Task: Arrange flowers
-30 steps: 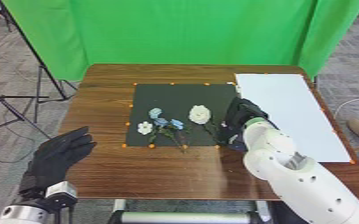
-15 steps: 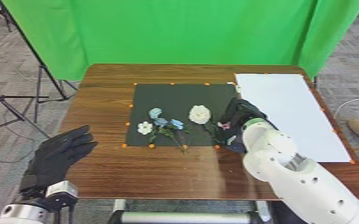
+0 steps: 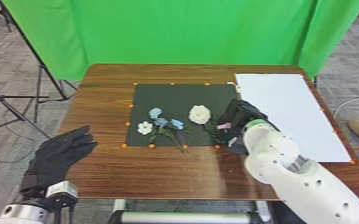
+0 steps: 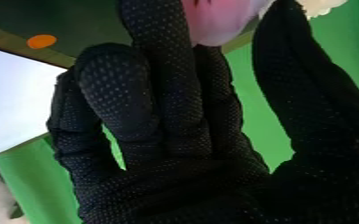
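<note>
In the head view my right hand is over the right edge of the dark mat, with a pink flower beside its fingers. Left of that flower lies a large white flower. Farther left are blue flowers with green stems and a small white flower. In the right wrist view my right hand is partly closed, its thumb apart from its bent fingers. The pink flower shows beyond the fingertips, and part of a white flower lies past the thumb tip. My left hand is open at the table's left edge.
A white sheet covers the right side of the brown table. Orange dots mark the borders of the mat and the sheet. Behind the table hangs a green curtain, and a black stand is at the left.
The pink flower, hidden by my right hand a second ago, has come into sight beside its fingers. The right hand has shifted slightly and turned. The left hand and the other flowers have kept still.
</note>
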Motion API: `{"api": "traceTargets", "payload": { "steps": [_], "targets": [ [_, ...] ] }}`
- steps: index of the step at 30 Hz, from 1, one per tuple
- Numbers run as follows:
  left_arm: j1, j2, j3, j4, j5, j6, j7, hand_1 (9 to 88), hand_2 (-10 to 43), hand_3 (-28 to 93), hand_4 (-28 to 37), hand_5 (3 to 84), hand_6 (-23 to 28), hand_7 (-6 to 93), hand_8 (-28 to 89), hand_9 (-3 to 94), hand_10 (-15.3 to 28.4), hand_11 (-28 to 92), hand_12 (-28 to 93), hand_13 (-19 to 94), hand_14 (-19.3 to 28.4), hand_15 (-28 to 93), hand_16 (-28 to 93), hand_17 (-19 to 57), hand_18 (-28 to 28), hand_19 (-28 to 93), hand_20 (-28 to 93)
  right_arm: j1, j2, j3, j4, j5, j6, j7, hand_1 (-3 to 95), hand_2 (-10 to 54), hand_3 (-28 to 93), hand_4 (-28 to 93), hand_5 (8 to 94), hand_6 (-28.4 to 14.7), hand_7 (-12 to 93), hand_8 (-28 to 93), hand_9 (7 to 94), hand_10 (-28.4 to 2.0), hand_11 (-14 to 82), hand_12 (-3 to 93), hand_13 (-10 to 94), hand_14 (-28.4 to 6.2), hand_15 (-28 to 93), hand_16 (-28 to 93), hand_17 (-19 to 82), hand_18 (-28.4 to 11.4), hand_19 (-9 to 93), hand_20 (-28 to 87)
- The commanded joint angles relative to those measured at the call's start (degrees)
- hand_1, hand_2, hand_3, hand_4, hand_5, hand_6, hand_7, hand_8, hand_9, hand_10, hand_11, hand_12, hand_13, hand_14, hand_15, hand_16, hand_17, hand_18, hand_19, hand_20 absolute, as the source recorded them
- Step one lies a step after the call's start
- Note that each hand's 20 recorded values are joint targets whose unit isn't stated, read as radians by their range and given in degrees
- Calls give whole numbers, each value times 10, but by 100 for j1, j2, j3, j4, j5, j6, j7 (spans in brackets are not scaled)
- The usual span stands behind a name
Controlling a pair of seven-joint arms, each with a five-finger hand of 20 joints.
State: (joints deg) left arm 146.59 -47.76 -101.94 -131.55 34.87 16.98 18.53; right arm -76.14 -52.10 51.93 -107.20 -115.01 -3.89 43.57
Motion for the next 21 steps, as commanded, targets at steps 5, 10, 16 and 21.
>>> {"api": "traceTargets", "payload": {
  "steps": [5,10,16,21],
  "targets": [
    [101,-17,-19,1,-1,24,32,281,61,824,-121,461,140,130,-83,382,226,352,85,284,284,596,-134,-94,215,586,107,153,174,92,-258,93,-81,-107,345,-90,791,-262,749,-40,153,-109,897,-119,288,198,753,-111,682,246,280,-284,852,353],
    [114,88,36,16,-78,88,149,279,61,825,-120,460,141,129,-83,383,226,352,85,284,284,596,-134,-94,214,585,106,73,194,336,-337,225,-98,-103,334,-77,782,-260,742,-45,150,-109,877,-132,284,198,735,-122,686,246,265,-284,836,350],
    [107,98,109,35,-98,147,262,279,60,823,-120,460,141,128,-82,382,226,352,85,284,284,595,-133,-94,214,584,106,-766,-44,1642,-636,1052,-365,-292,303,-42,795,-258,680,-57,150,-110,772,-161,283,187,634,-157,696,218,197,-284,772,326],
    [152,111,140,29,-153,244,429,277,59,820,-122,461,140,130,-83,379,225,350,84,282,284,594,-134,-94,214,583,106,-1316,-183,2409,-859,1502,141,-365,269,4,819,-264,625,-62,152,-117,663,-183,245,165,533,-187,659,163,123,-282,703,269]
  ]
}}
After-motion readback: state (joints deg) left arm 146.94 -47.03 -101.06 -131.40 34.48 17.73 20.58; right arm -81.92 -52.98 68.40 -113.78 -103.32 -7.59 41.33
